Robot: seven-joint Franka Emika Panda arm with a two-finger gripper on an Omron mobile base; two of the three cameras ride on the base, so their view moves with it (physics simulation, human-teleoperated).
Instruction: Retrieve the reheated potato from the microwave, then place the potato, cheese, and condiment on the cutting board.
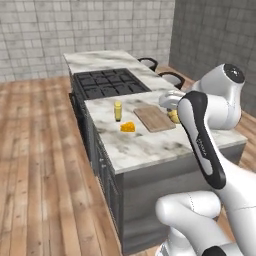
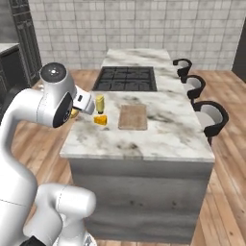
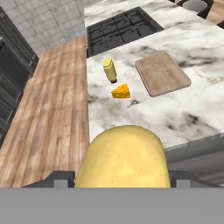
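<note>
My gripper point(image 3: 121, 177) is shut on the potato point(image 3: 122, 157), a pale-yellow lump that looms between the two dark finger tips in the hand view. From the left base view the potato point(image 1: 174, 117) peeks out behind my forearm, above the island's near right side. On the marble counter lies the wooden cutting board point(image 3: 162, 73) point(image 1: 154, 118) point(image 2: 133, 116), bare. Left of it sit the cheese point(image 3: 121, 91) point(image 1: 128, 127) wedge and, just behind that, the upright yellow condiment point(image 3: 110, 70) point(image 1: 118, 111) bottle. The microwave is out of view.
A black cooktop point(image 1: 107, 83) point(image 2: 126, 78) fills the island beyond the board. Dark stools point(image 2: 209, 117) line the island's far side. Dark cabinets point(image 3: 11, 74) stand across the wooden floor point(image 3: 52, 109).
</note>
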